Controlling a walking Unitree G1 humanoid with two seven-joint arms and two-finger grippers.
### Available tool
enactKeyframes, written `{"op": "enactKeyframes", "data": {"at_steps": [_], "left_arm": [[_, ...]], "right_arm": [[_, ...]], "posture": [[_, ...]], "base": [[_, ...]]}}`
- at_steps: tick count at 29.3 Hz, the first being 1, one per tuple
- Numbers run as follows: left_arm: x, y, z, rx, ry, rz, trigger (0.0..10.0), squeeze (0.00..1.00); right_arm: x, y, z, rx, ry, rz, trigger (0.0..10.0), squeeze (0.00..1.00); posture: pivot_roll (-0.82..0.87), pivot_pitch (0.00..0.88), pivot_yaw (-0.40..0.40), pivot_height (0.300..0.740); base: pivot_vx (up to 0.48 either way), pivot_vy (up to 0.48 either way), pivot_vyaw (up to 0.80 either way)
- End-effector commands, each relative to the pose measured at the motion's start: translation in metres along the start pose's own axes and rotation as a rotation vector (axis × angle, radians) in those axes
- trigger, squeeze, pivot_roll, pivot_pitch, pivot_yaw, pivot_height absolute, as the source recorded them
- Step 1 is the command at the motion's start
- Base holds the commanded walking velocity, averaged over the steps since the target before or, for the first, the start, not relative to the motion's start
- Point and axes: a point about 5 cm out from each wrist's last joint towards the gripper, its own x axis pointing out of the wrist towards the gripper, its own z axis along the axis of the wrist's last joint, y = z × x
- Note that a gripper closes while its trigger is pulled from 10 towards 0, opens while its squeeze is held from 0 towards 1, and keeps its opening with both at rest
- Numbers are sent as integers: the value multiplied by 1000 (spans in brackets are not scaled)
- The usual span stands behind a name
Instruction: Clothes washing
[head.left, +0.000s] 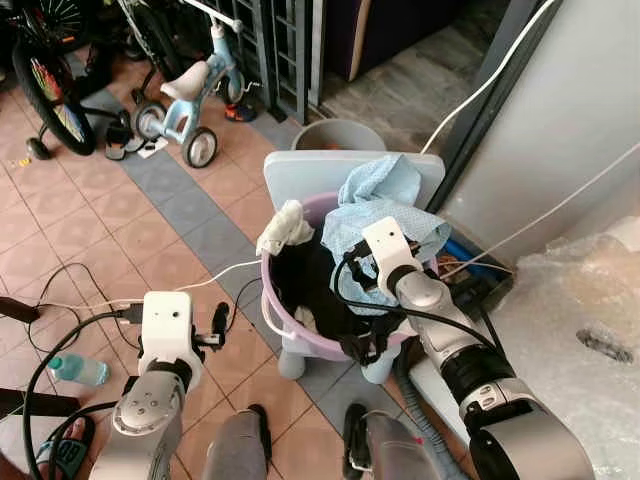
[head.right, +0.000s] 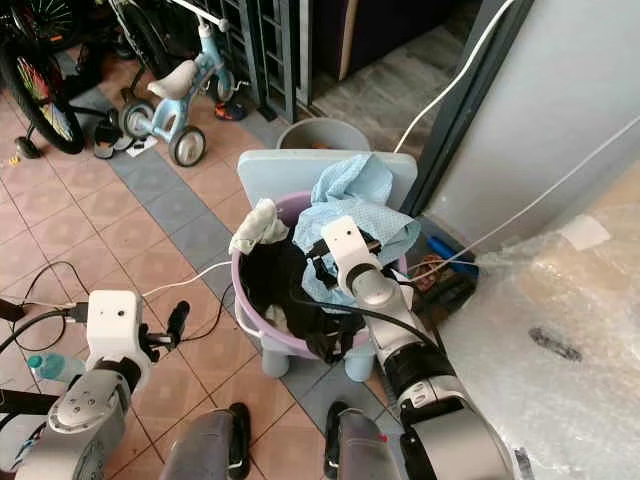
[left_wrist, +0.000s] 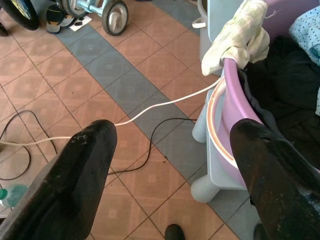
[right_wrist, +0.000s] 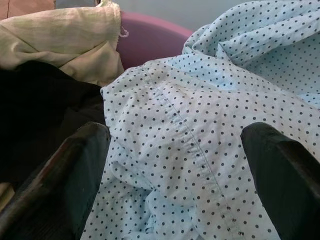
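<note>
Black bicycle wheel (head.left: 45, 85) cut off at upper left — pale plastic stool (head.left: 300, 175) mostly hidden behind the pink plastic basin (head.left: 285, 320) of clothes.

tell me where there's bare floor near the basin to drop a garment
Free: the tiled floor between the purple basin and the tricycle, crossed only by a white cable. Crowded: the basin itself, heaped with a polka-dot shirt, and its right side, with cables.
</note>
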Motion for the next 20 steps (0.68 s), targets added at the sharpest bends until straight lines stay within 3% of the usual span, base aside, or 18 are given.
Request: {"op": "enactKeyframes", "data": {"at_steps": [1,4,8,9,10,11,12,16,20], "left_arm": [[-6,-3,4,28,1,-28,10000,0],[-10,-8,9,43,-8,-50,10000,0],[-14,-13,11,46,-7,-61,10000,0],[-16,-14,12,54,-9,-67,10000,0],[-17,-15,13,62,-10,-72,10000,0],[-17,-15,13,62,-10,-72,10000,0],[-18,-15,13,60,-5,-69,10000,0],[-16,-13,13,43,4,-53,10000,0],[-11,-13,14,37,4,-45,10000,0]], "right_arm": [[2,-2,0,-38,-9,-31,10000,0],[7,-3,7,-84,-42,-74,10000,0],[12,0,7,-142,-4,-115,10000,0],[12,1,3,-155,35,-121,9020,0],[12,4,-3,-163,94,-124,4392,0],[12,4,-3,-163,94,-124,4392,0],[12,8,-10,-138,145,-104,0,0],[9,19,-25,-47,236,-57,0,0],[6,17,-32,-41,251,-50,0,0]], "posture": [[213,333,-5,740],[219,352,-7,740],[230,359,-8,740],[235,362,-10,740],[239,362,-12,740],[239,362,-12,740],[244,363,-15,740],[244,355,-24,740],[237,345,-34,740]], "base": [[0,0,0],[0,0,0],[0,0,0],[0,0,0],[0,0,0],[0,0,0],[0,0,0],[0,0,0],[0,0,0]]}}
